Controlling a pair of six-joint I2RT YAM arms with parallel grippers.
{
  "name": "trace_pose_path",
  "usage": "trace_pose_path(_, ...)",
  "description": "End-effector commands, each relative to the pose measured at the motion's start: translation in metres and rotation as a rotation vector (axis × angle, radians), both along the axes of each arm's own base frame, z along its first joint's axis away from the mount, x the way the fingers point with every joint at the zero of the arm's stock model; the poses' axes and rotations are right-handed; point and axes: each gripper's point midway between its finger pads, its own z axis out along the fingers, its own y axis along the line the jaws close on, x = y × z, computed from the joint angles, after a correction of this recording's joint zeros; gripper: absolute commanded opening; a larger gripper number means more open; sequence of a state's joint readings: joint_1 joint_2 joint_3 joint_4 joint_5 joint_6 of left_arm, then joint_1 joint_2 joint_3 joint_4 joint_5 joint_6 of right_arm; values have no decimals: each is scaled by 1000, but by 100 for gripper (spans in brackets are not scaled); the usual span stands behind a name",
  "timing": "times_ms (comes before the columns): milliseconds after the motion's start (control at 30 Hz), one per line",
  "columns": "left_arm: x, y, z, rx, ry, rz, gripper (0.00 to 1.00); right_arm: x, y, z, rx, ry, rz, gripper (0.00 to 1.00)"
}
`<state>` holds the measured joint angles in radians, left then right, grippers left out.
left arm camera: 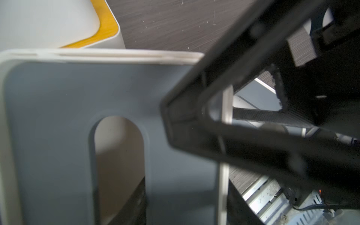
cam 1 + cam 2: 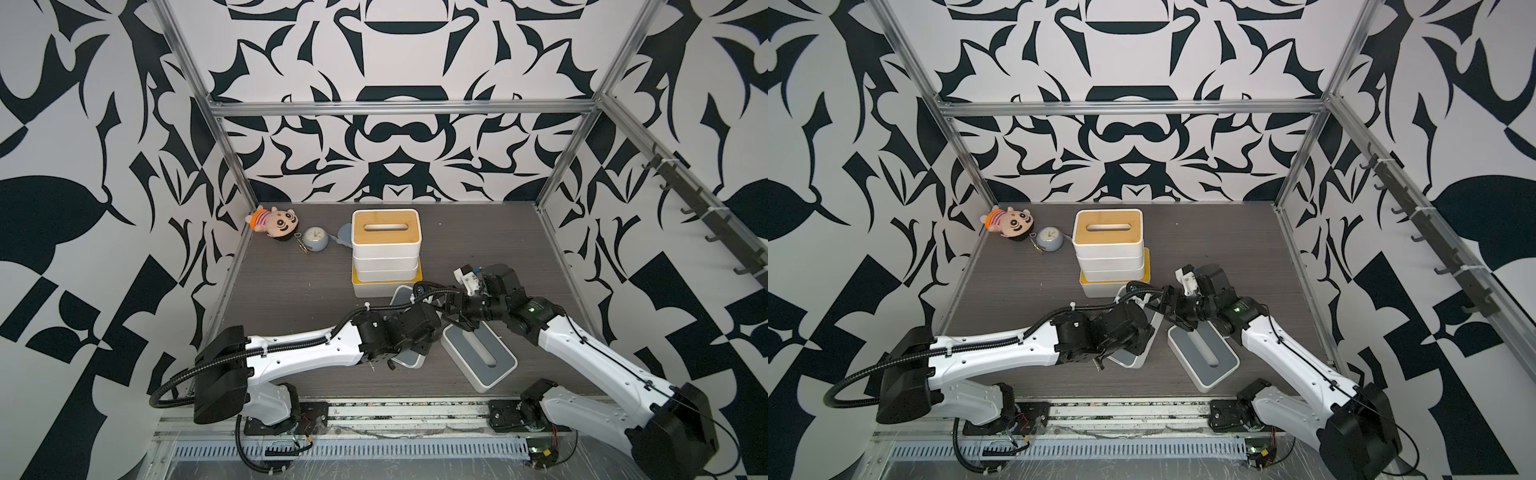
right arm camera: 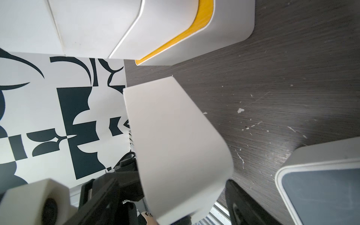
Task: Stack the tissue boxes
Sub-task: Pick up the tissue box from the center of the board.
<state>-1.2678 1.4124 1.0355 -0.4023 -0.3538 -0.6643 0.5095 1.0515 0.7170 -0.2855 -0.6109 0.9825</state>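
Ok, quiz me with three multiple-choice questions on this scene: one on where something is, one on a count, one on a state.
1. Where is the plush toy?
A. at the front edge
B. at the table's far corner, beside the clock
C. under an arm

2. How many boxes form the stack?
A. two
B. four
C. six

3. How does the free grey-lidded box lie?
A. flat on the table, lid up
B. upside down
C. on its end

Answers:
1. B, it lies next to the clock.
2. B, the yellow-lidded base carries three more.
3. A, its slotted lid faces up.
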Motion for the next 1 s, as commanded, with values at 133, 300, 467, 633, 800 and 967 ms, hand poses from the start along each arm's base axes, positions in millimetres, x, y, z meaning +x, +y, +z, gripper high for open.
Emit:
trace_pose_path(133, -3, -12, 30, -111, -44, -48, 44, 14, 1, 14, 28, -57, -14, 87)
trace_pose_path(300, -3, -10, 33, -121, -50, -50, 44, 19, -4, 14, 36, -62, -22, 81)
trace_pose_path(467, -6, -13, 36, -143, -55, -74, 44, 21, -1, 22, 90, -84, -11, 72)
trace_pose_path(633, -6, -15, 39, -159, -56, -82, 44, 19, -1, 22, 102, -87, 0, 66)
trace_pose_path(800, -9, -17, 45, -186, -60, -99, 44, 18, -4, 21, 103, -97, -1, 59)
trace_pose_path(967, -9, -16, 45, -182, -58, -98, 45, 19, -6, 23, 109, -111, -5, 50)
